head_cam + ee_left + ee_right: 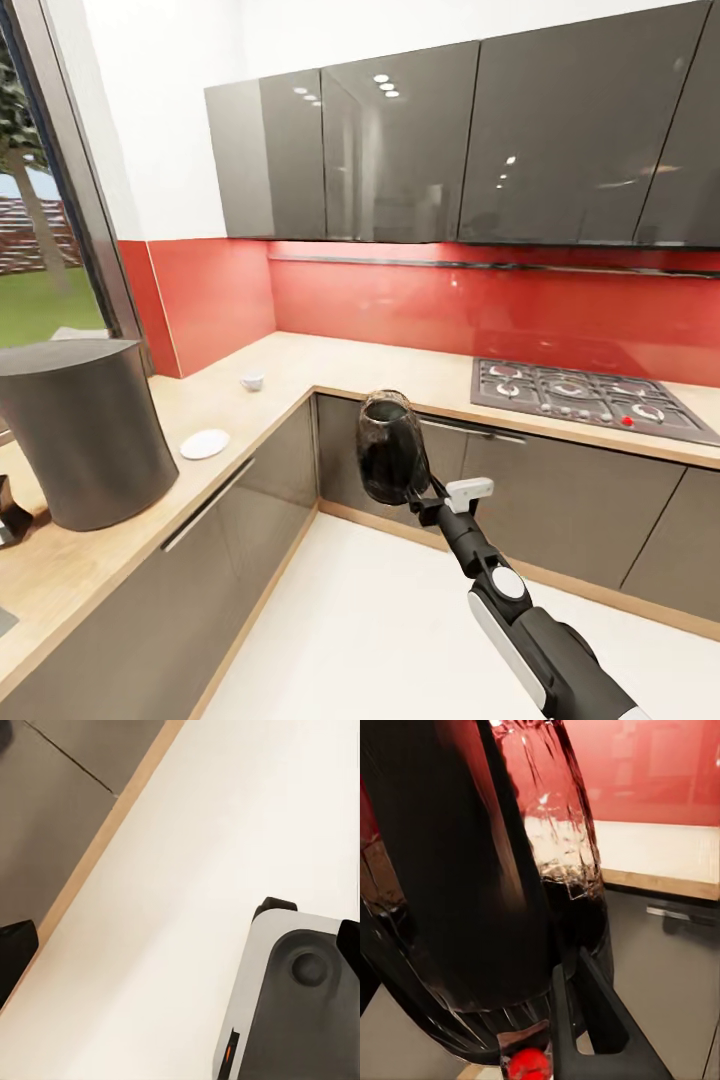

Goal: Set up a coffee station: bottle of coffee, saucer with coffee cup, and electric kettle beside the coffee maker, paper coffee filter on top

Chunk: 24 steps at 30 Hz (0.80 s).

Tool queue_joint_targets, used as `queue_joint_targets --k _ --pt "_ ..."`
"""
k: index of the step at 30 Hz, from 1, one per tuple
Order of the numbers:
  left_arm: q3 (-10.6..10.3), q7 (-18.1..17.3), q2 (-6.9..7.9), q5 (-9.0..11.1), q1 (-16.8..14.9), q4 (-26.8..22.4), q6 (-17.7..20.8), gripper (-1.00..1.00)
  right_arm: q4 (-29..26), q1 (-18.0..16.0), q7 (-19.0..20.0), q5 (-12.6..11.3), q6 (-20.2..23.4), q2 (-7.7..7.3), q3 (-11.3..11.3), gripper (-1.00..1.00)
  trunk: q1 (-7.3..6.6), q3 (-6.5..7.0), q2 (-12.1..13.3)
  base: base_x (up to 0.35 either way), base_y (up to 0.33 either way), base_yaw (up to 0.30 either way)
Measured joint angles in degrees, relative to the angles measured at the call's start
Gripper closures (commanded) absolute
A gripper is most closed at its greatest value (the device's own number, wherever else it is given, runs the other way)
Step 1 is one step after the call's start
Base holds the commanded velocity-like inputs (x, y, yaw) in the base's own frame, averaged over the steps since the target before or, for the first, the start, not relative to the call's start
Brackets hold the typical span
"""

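The right pincer [428, 497], low at the frame's centre, is clenched on the electric kettle [390, 447], a squat dark glass body with a black handle and red-spotted base, held above the floor, right of the tabletop [250, 410] bearing the coffee maker [85, 430].

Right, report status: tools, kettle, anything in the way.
Right tool shut on electric kettle, held over the floor. Left tool state unclear. Coffee maker, saucer, coffee cup on countertop. Path looks open.
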Motion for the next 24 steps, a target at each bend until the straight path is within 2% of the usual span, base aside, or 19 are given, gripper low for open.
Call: queue_joint_targets --k 17,24 --pt "0.00 0.05 -0.13 0.00 0.00 0.00 0.03 -1.00 -0.07 0.00 0.02 0.00 0.00 0.05 0.00 1.00 0.00 0.00 0.00 0.287 -0.155 0.003" --pt "0.05 0.07 -0.15 0.02 0.01 0.02 0.08 -1.00 -0.05 -0.02 0.02 -0.04 -0.01 0.08 0.02 1.00 0.01 0.00 0.00 0.233 -0.198 0.180"
